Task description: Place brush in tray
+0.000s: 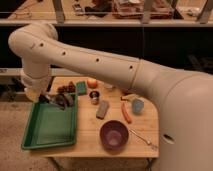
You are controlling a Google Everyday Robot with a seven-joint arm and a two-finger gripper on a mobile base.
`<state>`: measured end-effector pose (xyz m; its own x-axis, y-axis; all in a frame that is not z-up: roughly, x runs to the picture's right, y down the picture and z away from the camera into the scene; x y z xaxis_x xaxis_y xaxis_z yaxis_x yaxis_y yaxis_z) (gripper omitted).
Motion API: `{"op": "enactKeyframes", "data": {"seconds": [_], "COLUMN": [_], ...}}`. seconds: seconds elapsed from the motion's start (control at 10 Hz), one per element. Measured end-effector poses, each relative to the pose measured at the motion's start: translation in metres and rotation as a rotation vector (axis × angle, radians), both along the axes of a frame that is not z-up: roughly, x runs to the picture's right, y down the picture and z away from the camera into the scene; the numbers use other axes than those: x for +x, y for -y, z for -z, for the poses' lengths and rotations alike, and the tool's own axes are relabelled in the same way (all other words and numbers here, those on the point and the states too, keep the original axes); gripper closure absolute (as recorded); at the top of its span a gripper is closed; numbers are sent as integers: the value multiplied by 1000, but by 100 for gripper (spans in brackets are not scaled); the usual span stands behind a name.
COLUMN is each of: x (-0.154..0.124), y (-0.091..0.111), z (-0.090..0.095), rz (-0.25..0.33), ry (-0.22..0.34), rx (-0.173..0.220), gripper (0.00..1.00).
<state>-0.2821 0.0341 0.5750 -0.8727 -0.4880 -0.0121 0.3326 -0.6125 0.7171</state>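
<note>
One relation decides the coming move: the brush [63, 101] lies just to the right of the pincer [50, 99], and both sit over the far rim of the tray [47, 131]. The arm [95, 62] sweeps in from the right, bends at the far left and drops its wrist down to that rim. The dark brush, with its paler rounded part, shows at the tray's far rim, its long axis seemingly running left to right. I cannot tell whether it hangs above the green floor or already rests on it, but the pincer is shut.

The tray takes up the left of the worktop [142, 122]. To its right, well apart from the brush, are the flat grey block [102, 109] and the purple bowl [113, 135]. I judge the task to be near its end: any release here should land the brush inside the rim, though close to the far wall.
</note>
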Motion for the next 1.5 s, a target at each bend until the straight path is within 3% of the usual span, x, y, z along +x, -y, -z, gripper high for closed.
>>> {"op": "enactKeyframes", "data": {"seconds": [0.3,0.4,0.6,0.7,0.9,1.0,1.2,1.5], "x": [-39,-49,-70,-69,-64,-53,-33,-23], "y": [-52,-65,-89,-95,-111,-115,-117,-122], "z": [-24,-30,-38,-41,-51,-58,-64,-74], "rz": [40,57,80,69,10,-47,-130,-169], "ry": [10,4,-66,-90,-135,-154,-179,-286], "rx": [-115,-178,-390,-426,-463,-471,-451,-390], "gripper": [100,100,100,100,100,100,100,100]}}
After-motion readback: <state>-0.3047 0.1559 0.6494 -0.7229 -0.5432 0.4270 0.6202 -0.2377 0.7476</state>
